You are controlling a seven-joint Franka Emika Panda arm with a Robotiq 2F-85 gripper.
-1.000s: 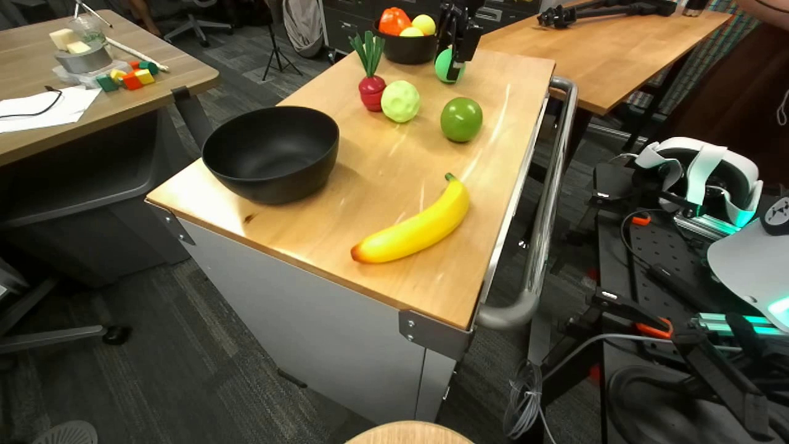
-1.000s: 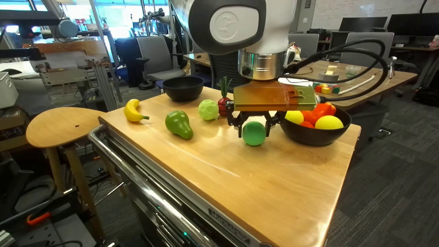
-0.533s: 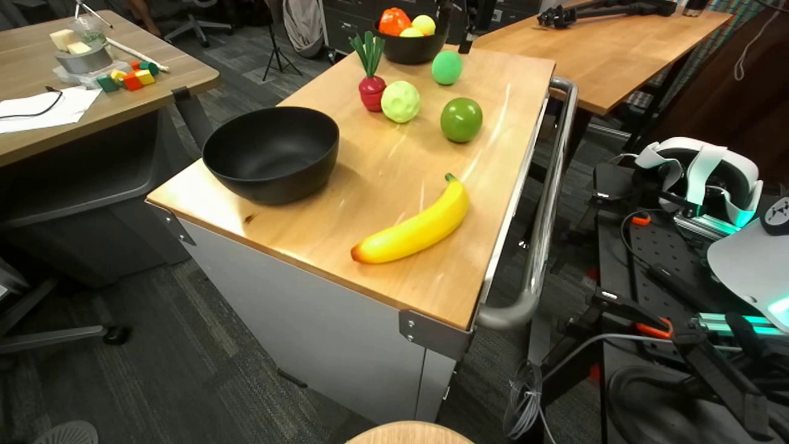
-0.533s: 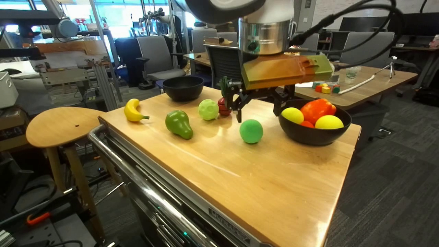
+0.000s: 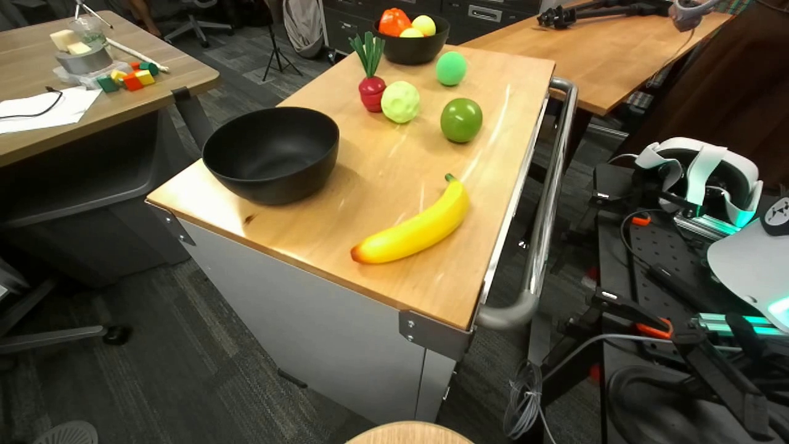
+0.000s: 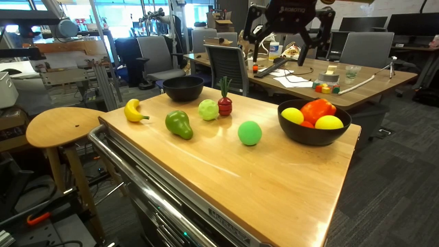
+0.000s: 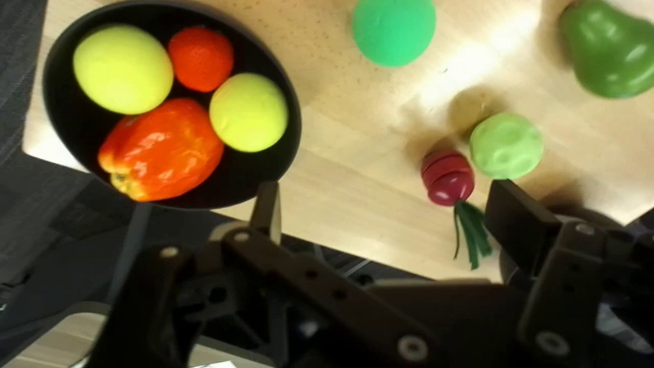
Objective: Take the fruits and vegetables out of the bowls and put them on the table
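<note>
High above the table (image 6: 267,192) my gripper (image 6: 279,60) hangs with its fingers wide apart and nothing between them. In the wrist view the black bowl (image 7: 242,176) holds an orange-red pepper (image 7: 166,151), two yellow fruits and a small red fruit (image 7: 201,59). The second black bowl (image 5: 271,154) has nothing in it. On the tabletop lie a green ball (image 6: 249,133), a green pear-shaped fruit (image 6: 179,124), a pale green fruit (image 6: 208,109), a red vegetable with green leaves (image 6: 225,105) and a banana (image 5: 413,225).
A metal bar handle (image 5: 548,203) runs along one long side of the table. Behind stands a cluttered desk (image 6: 360,92) with small colored blocks. A round wooden stool (image 6: 65,125) is close to the banana's end.
My gripper opened, let go of the green ball and rose well above the table. The ball shifted slightly on the tabletop. The arm has left an exterior view.
</note>
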